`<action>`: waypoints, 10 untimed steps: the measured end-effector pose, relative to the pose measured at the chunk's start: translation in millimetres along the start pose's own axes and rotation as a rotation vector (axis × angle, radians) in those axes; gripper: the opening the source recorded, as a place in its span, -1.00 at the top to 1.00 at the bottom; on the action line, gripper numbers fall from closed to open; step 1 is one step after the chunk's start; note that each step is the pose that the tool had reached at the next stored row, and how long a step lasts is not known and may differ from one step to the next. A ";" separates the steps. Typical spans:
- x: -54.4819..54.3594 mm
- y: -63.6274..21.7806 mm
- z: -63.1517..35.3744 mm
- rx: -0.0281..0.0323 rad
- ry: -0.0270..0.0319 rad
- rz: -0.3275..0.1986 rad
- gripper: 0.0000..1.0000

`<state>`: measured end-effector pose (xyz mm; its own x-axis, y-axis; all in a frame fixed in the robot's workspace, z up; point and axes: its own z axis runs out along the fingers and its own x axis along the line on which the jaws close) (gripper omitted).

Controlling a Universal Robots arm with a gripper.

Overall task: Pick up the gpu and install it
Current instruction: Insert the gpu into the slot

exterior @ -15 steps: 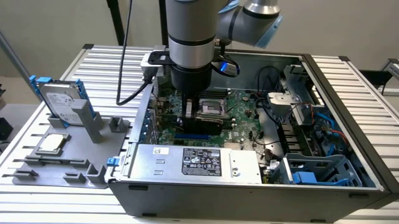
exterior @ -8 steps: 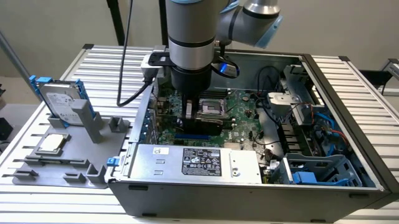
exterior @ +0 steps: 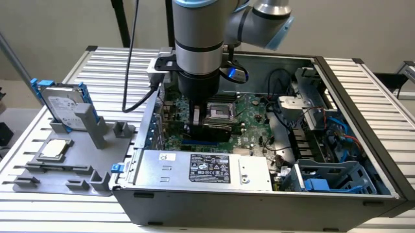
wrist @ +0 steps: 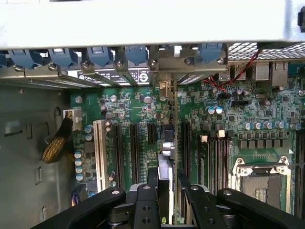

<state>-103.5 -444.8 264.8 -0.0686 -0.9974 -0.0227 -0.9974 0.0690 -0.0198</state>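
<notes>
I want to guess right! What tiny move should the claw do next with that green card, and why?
Probably a gentle push straight down. The black claw grips the thin green circuit card on edge, standing upright over the green motherboard among its long black slots, with its silver end bracket at the case's rear wall. Whether it is fully seated cannot be told.

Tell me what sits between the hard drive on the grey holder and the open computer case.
In the exterior view, between the hard drive and the computer case lie the grey holder with its upright posts and a black cable.
</notes>
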 end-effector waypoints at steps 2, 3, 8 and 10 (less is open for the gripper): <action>0.0 0.0 0.5 -0.0006 0.0003 0.000 0.47; -0.1 0.0 0.6 -0.0008 0.0003 0.000 0.47; -1.0 0.1 0.9 -0.0017 0.0000 0.000 0.47; -1.0 0.1 0.9 -0.0019 0.0002 0.000 0.47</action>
<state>-103.5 -443.8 263.9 -0.0685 -0.9974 -0.0225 -0.9975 0.0689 -0.0179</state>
